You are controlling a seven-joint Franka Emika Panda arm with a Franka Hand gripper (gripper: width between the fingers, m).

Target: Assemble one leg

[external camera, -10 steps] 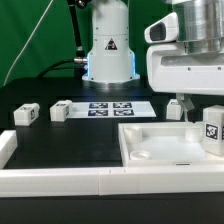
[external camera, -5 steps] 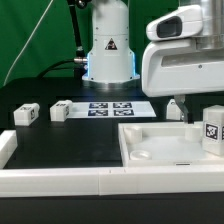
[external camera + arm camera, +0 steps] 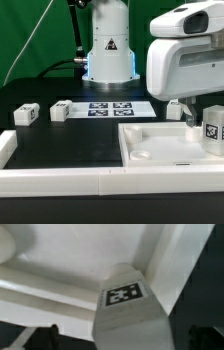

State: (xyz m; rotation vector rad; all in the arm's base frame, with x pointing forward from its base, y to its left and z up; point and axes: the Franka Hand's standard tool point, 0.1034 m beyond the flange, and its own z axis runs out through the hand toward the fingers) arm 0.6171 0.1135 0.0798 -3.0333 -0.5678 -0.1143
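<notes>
My gripper (image 3: 208,112) hangs over the right side of the white tabletop (image 3: 150,150). It is open around a leg (image 3: 212,130), a white block with a black-and-white tag, which stands upright at the tabletop's right corner. In the wrist view the leg (image 3: 125,297) sits between my dark fingers (image 3: 38,337) and reaches down into the corner of the tabletop (image 3: 70,252). Whether its lower end is seated is hidden. Two more legs (image 3: 26,114) (image 3: 61,110) lie at the exterior view's left. A third (image 3: 176,107) lies behind the tabletop.
The marker board (image 3: 112,108) lies in front of the robot base (image 3: 108,50). A white rail (image 3: 60,180) runs along the table's front edge, with a raised end (image 3: 6,148) at the exterior view's left.
The hand has turned and shifted slightly above the leg. The leg has stayed at the same spot in the tabletop's corner.
</notes>
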